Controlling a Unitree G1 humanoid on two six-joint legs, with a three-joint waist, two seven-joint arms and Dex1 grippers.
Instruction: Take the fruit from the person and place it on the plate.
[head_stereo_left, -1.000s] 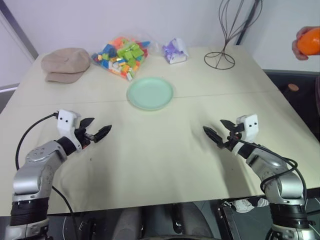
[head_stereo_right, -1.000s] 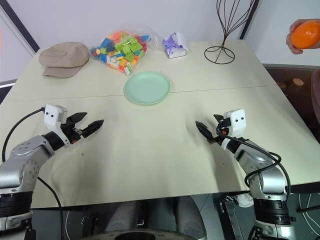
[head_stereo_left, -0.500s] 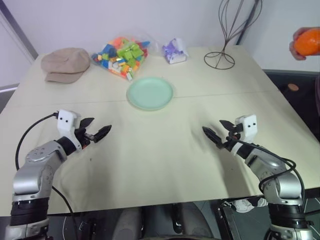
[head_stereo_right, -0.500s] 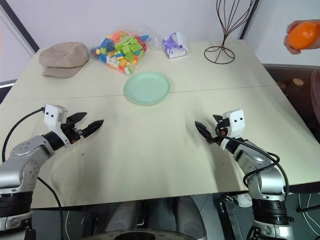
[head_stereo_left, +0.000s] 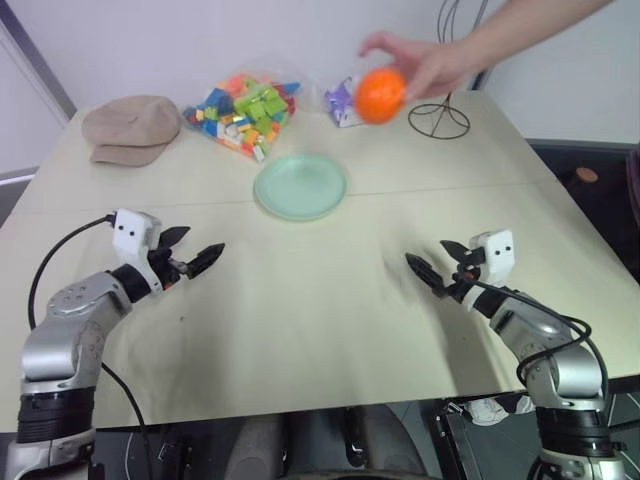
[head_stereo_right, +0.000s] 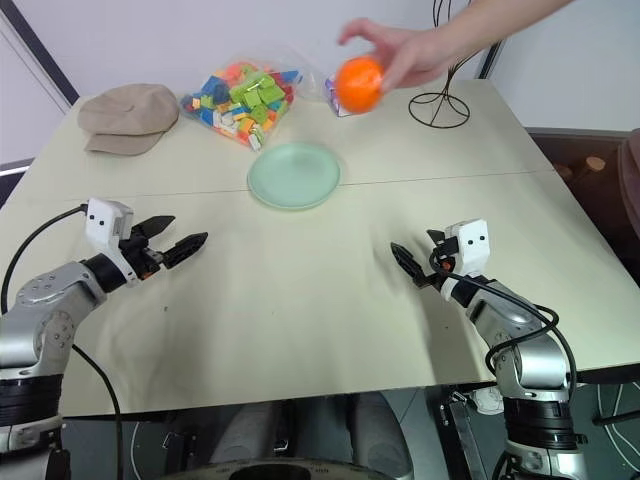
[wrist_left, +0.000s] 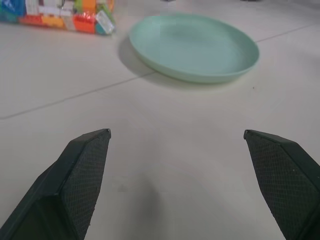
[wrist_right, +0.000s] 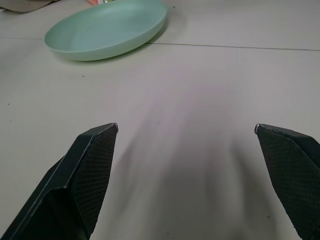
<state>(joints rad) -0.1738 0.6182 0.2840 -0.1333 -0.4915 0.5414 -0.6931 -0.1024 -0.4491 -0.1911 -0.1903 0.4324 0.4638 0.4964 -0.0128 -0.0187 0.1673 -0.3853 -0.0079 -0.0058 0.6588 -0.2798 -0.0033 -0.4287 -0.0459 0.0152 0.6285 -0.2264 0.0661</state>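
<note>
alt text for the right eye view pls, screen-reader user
A person's hand holds an orange fruit above the table's far side, beyond an empty mint-green plate. Both grippers, left and right, rest open near the front.

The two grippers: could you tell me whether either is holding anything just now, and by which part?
Neither. The left gripper and right gripper are open and empty above the table. The orange is held by the person's hand, fingers around its far side.

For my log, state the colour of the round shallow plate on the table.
The round shallow plate is plain pale mint green, clearest in the left wrist view.
</note>
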